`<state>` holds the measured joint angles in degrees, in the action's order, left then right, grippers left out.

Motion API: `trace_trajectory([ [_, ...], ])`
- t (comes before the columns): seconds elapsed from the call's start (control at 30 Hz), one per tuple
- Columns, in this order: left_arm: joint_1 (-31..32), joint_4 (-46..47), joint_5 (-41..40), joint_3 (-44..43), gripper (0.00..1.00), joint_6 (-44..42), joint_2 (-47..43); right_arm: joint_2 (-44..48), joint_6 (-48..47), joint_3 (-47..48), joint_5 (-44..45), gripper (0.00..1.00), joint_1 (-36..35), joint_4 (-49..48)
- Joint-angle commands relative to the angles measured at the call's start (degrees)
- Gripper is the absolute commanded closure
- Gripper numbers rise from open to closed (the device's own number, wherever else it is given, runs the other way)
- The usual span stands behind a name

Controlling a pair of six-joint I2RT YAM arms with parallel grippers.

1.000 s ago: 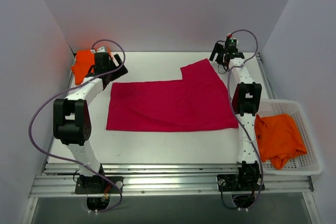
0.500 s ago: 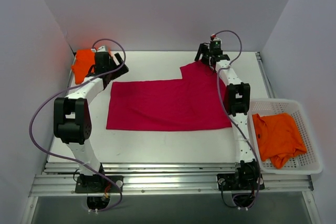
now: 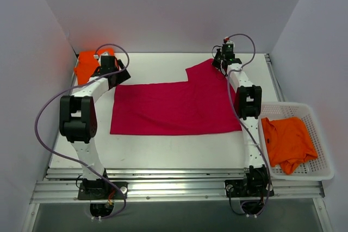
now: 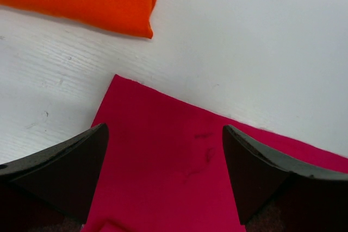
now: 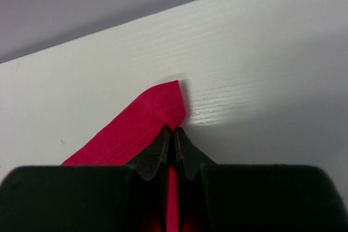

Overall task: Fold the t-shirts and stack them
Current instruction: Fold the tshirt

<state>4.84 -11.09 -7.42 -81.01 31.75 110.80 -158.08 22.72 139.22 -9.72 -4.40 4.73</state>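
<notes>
White bench (image 3: 163,153): right gripper (image 5: 175,133) is pinching only the crimson t-shirt (image 3: 174,107) sleeve tip, left gripper (image 4: 164,134) is hanging open over its corner; thin bite risks slipping mid-fold.

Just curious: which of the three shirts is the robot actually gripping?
The crimson shirt spread flat mid-table; the right claw pinches its far corner. The folded orange shirt at far left and the orange one in the basket lie untouched.

White wood-grain table (image 3: 163,150) spread before me, white plastic mesh basket (image 3: 298,177) at my right by the table's near right edge, ribbed metal rail (image 3: 174,188) along the near edge, plain pale walls (image 3: 174,9) behind and beside.
</notes>
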Motion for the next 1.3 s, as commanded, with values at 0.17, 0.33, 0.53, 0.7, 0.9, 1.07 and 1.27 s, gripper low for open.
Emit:
trace_trajectory([
  [0.17, -3.96, -6.58, -2.17, -7.14, 0.05, 4.37, 8.19, 4.44, 0.57, -5.44, -0.65, 1.00, 1.33, 0.19],
  [0.33, -4.22, -7.89, -0.84, -11.00, 0.03, 3.94, 12.59, 5.33, 0.66, -6.50, -1.27, 1.00, 1.42, -0.16],
  [0.53, -4.58, -8.24, 3.20, -13.47, 0.01, 3.94, 15.58, 6.03, 1.19, -8.00, -2.06, 1.00, 1.86, -1.13],
  [0.7, -4.58, -7.46, 7.06, -13.21, 0.22, 4.20, 16.37, 6.56, 1.19, -8.61, -1.97, 1.00, 2.21, -1.22],
  [0.9, -4.49, -7.63, 7.42, -13.29, 0.55, 4.20, 16.64, 6.82, 1.27, -9.32, -1.89, 1.00, 2.38, -1.48],
  [1.07, -4.58, -7.72, 7.42, -13.47, 0.80, 4.29, 16.81, 7.08, 1.19, -9.67, -1.97, 1.00, 2.38, -1.48],
  [1.27, -4.58, -7.63, 7.42, -13.65, 0.98, 4.20, 16.55, 9.97, 1.45, -11.95, -1.71, 1.00, 2.30, -2.79],
])
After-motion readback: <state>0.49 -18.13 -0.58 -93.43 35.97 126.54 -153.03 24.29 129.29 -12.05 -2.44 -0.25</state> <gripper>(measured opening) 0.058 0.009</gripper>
